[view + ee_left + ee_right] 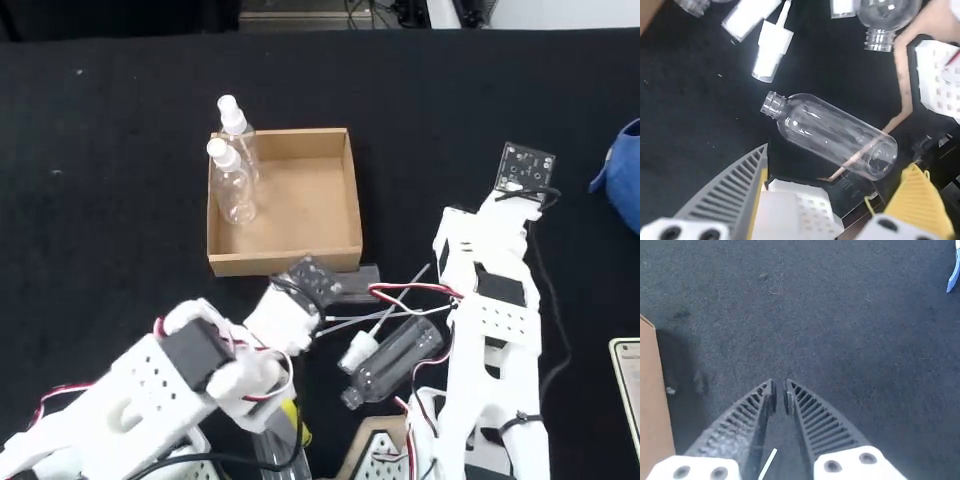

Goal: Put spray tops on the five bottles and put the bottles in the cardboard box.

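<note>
Where black cloth (120,150) lies | cardboard box (285,262) rests on it

You've got a black cloth tabletop (110,130) w/ a rounded blue object (624,175) at 3 o'clock, & a pale flat card-like item (628,395) approx 4 o'clock.

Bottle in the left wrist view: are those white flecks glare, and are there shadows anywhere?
Left wrist view: yes, small light reflections on the bottle; right wrist view: a dark shadow on the cloth beside the box.
</note>
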{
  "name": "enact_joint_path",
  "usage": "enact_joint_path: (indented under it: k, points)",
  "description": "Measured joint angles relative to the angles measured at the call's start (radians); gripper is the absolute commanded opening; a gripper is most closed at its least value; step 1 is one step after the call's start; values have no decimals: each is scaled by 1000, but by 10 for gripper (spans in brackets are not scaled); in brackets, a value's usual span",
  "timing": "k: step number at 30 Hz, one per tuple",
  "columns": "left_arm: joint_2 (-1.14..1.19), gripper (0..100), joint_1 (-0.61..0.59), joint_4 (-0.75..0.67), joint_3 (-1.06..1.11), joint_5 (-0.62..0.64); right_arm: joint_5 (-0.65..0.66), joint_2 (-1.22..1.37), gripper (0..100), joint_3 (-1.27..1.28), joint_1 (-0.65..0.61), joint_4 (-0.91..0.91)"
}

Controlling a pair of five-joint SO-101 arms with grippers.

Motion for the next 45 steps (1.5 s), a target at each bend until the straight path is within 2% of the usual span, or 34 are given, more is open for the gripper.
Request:
enact_joint_path:
  k: [7,10,13,19,24,32,45]
  points:
    - [0,275,11,-258,203,117,0,0,11,0,0,-12]
    - [0,276,11,-315,278,189,0,0,11,25,0,-52]
    - [0,276,9,-325,296,238,0,0,11,46,0,-95]
    - [0,276,-117,-319,296,247,0,0,11,54,0,-121]
    - [0,271,-170,-308,296,249,0,0,11,54,0,-121]
    - [0,271,-48,-368,407,256,0,0,11,54,0,-121]
    - [0,270,-35,-408,434,256,0,0,11,54,0,-121]
